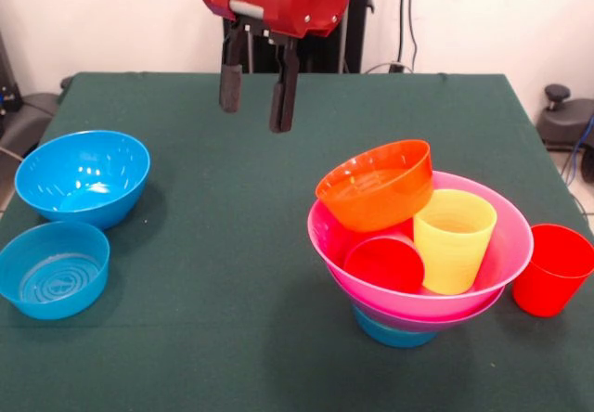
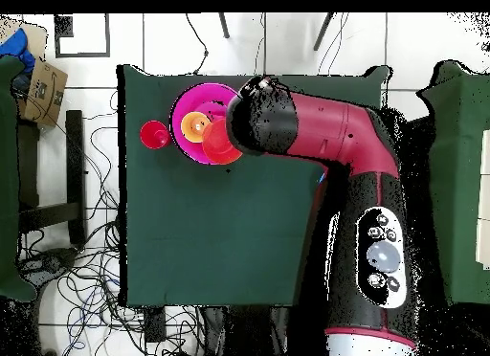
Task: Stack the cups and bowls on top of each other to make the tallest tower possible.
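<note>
In front view, two blue bowls (image 1: pixel 70 222) show; overhead, arm (image 2: pixel 325 142) hides them.

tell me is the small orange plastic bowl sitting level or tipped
Tipped. The small orange plastic bowl leans with its opening toward the left, propped on the yellow plastic cup inside the wide pink bowl.

The red and black gripper (image 1: pixel 257 96) hung with fingers apart above the near middle of the dark green cloth table (image 1: pixel 232 273), with bare cloth below it and down the middle to the near edge. In the front view, two glossy blue plastic bowls (image 1: pixel 83 176) (image 1: pixel 54 269) blocked the left side, close together. On the right stood the wide pink plastic bowl (image 1: pixel 501 245), crowded with a tilted orange bowl (image 1: pixel 378 185), a yellow tumbler (image 1: pixel 453 240) and a red tumbler (image 1: pixel 384 264). A second red tumbler (image 1: pixel 551 269) stood just beside its right rim, leaving only a narrow gap.
</note>
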`<state>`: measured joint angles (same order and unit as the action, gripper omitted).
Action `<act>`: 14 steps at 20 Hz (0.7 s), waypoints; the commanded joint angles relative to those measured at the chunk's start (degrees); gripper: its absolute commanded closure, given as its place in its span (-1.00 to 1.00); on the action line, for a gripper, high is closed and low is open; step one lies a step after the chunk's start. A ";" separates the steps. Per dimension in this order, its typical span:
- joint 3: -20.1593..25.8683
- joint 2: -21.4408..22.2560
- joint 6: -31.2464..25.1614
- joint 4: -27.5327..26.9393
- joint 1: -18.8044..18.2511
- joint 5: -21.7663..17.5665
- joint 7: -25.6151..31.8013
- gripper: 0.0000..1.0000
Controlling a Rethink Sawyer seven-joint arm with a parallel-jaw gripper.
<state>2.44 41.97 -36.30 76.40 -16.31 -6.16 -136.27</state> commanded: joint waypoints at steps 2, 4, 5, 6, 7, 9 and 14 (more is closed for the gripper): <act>8.09 -0.52 -0.71 6.47 -1.67 -4.67 13.00 -1.00; 8.55 -0.57 -0.56 6.58 -2.02 -5.02 12.97 -1.00; 8.70 -0.63 -0.46 6.56 -2.12 -5.26 12.99 -1.00; 8.90 -0.70 -0.37 6.58 -2.34 -5.45 13.09 -1.00; 9.17 -0.92 -0.13 6.50 -2.60 -5.65 13.31 -1.00; 9.81 -1.49 0.68 6.62 -3.13 -6.08 13.64 -1.00; 13.97 -4.50 1.62 6.25 -7.22 -6.99 18.00 -1.00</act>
<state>7.78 42.22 -36.28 76.60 -20.04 -7.92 -136.27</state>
